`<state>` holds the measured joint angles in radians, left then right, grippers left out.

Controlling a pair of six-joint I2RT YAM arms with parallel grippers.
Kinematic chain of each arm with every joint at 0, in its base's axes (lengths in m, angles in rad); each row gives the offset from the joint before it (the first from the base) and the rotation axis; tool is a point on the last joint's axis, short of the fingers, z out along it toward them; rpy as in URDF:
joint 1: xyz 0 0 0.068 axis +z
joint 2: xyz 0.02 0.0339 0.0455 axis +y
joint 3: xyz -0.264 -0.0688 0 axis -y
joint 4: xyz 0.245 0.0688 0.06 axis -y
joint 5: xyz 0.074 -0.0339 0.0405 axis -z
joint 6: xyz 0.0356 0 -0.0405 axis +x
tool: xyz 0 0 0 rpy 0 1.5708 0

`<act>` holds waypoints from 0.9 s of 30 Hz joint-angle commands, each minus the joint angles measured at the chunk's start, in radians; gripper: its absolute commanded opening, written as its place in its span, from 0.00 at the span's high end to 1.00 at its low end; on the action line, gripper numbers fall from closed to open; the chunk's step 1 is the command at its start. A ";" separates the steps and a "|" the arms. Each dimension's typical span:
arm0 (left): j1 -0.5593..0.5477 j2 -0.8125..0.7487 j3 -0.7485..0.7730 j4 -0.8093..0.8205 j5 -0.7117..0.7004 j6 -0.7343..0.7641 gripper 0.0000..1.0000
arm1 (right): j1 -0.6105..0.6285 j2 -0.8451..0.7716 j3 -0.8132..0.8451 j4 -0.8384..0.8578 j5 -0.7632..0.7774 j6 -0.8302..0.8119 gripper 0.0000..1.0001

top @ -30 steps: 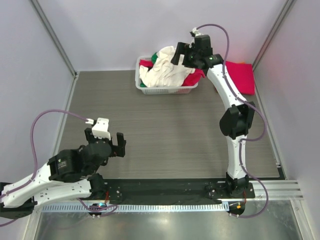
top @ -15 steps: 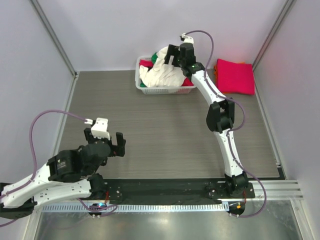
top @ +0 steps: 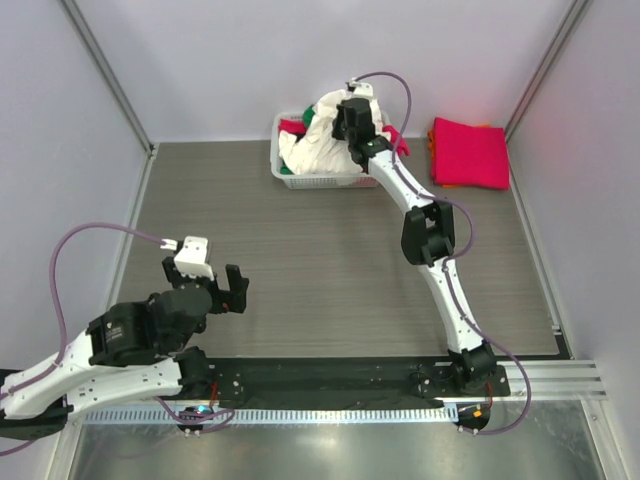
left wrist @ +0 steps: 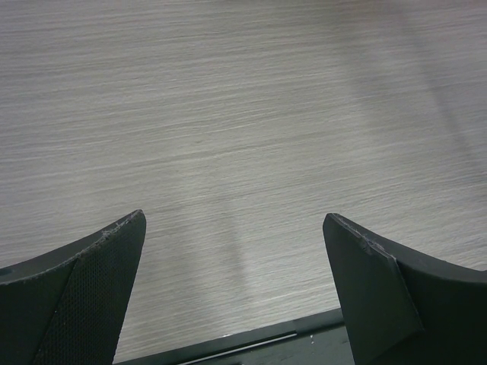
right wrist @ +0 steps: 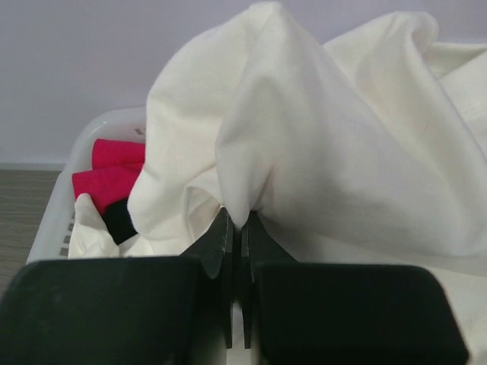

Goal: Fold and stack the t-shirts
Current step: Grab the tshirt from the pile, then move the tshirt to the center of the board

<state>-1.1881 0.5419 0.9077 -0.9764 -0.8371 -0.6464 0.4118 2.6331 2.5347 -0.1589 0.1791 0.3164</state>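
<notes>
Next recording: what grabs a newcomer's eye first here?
The right gripper, stretched to the far edge, pinches a fold of the cream-white t-shirt heaped in the white basket. A folded magenta-pink t-shirt lies right of the basket, and the left gripper hangs open over the tabletop.

Lab enclosure: plain panels (top: 230,60), aluminium rail (top: 560,377).

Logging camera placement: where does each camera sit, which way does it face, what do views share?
Top external: above, behind the robot, looking down at the table; both arms, left gripper, right gripper show.
Left wrist: on left arm, faces bare table; open fingers show.
Right wrist: on right arm, faces the basket; fingers pinch the cream-white t-shirt.
Shared: top and right wrist both see that t-shirt and basket.
</notes>
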 commanded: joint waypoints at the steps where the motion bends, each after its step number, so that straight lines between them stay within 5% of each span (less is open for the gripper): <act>1: 0.002 -0.010 -0.001 0.044 -0.008 0.001 0.00 | 0.050 -0.097 0.061 0.116 0.017 -0.063 0.99; 12: 0.002 -0.029 0.000 0.031 -0.028 -0.010 0.00 | 0.212 -0.545 0.033 0.150 -0.040 -0.172 0.99; 16: 0.002 -0.052 0.000 0.028 -0.039 -0.013 0.00 | 0.216 -0.759 -0.185 0.128 0.043 -0.152 0.99; 22: 0.002 -0.074 -0.001 0.021 -0.056 -0.024 0.00 | 0.211 -0.962 -0.554 -0.108 0.379 -0.132 0.99; 25: 0.002 -0.080 -0.003 0.016 -0.063 -0.027 0.00 | 0.193 -1.074 -0.854 -0.200 0.546 0.013 0.99; 27: 0.002 -0.079 -0.003 0.015 -0.068 -0.030 0.00 | 0.119 -1.215 -1.084 -0.260 0.488 0.191 0.26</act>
<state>-1.1881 0.4679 0.9077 -0.9783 -0.8612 -0.6548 0.5835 1.4364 1.7187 -0.2054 0.5682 0.3035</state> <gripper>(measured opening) 0.996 0.434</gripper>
